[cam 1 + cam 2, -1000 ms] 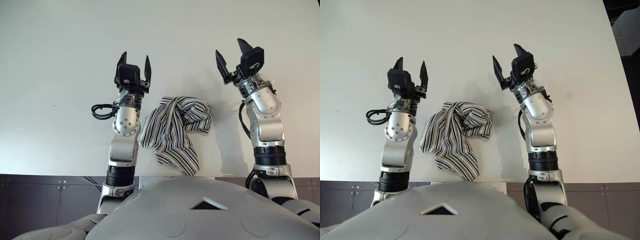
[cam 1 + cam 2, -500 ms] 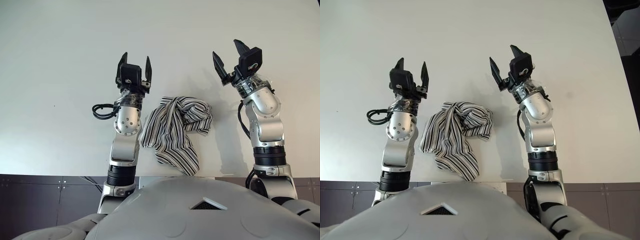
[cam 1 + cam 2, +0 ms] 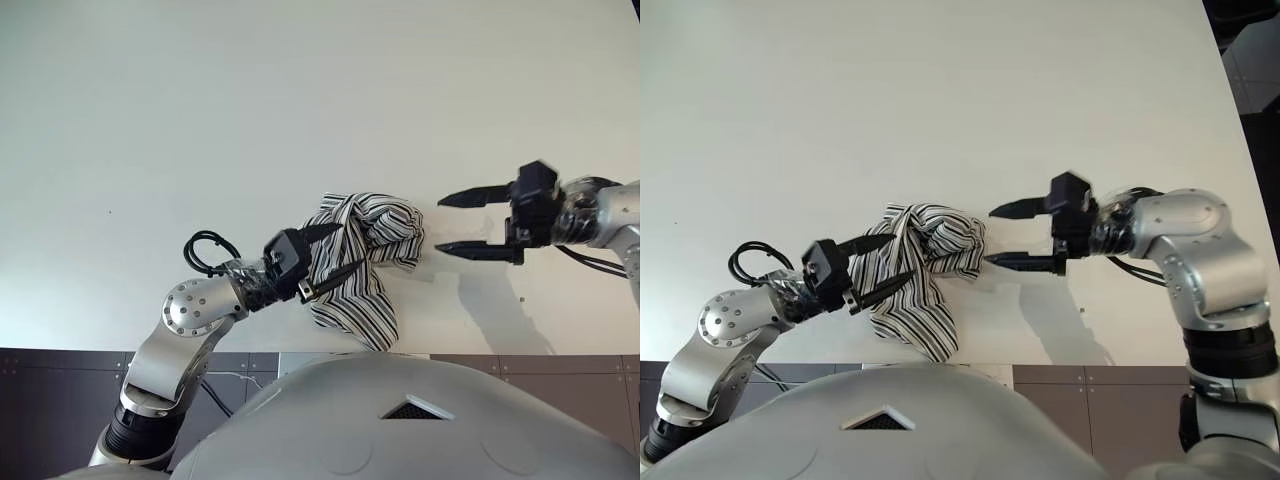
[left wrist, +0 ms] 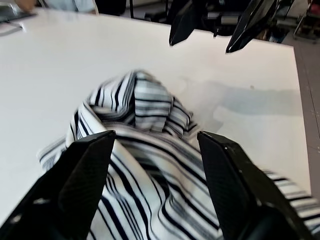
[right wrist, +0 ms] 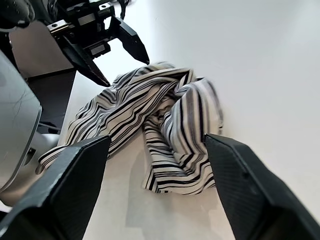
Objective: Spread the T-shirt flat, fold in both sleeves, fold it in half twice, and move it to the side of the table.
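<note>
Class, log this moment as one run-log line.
T-shirt: crumpled on table, not yet spread | left gripper: open, over shirt's left side | right gripper: open, at shirt's right edge

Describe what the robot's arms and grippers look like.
The left arm and right arm are smooth silver metal with rounded joints; the left one's round disc carries small screw holes. A black collar bands the right arm lower down. The left gripper and right gripper are black, each with two long pointed fingers. A black cable loops at the left wrist.
</note>
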You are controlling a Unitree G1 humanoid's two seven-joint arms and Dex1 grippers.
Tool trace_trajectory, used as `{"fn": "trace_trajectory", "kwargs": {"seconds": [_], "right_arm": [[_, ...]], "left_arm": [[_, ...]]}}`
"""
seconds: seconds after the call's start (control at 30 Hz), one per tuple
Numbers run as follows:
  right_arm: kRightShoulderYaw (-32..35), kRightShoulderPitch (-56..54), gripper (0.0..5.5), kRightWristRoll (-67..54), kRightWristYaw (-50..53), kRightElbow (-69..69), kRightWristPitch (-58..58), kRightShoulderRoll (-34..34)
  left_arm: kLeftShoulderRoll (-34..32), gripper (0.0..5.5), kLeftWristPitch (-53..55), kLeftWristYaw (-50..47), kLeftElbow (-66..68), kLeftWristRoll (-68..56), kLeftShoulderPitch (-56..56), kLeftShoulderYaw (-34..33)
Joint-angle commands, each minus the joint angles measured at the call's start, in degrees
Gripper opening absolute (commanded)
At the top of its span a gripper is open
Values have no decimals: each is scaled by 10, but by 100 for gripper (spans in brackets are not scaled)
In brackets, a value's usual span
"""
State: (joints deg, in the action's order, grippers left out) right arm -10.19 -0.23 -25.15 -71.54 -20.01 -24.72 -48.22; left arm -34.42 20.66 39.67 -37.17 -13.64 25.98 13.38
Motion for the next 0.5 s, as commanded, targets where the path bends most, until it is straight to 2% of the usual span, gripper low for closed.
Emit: {"fn": "trace_trajectory", "kwargs": {"seconds": [0.03, 0.17, 0.27, 0.4, 0.5], "right_arm": [[-70, 35, 344, 100, 46, 43, 79, 31], [-93, -8, 344, 163, 146, 129, 125, 127], [-89, -49, 344, 182, 208, 184, 143, 196], [-61, -160, 344, 246, 355, 338, 196, 279], [-36, -231, 344, 279, 434, 425, 254, 302]], "left_arm": [[-41, 303, -42, 16, 70, 57, 1, 17], [-23, 303, -88, -16, 155, 129, -27, 50], [12, 303, -97, -42, 197, 120, -74, 29], [68, 303, -113, -91, 298, 129, -187, 5], [117, 303, -116, -129, 327, 109, -248, -25]]}}
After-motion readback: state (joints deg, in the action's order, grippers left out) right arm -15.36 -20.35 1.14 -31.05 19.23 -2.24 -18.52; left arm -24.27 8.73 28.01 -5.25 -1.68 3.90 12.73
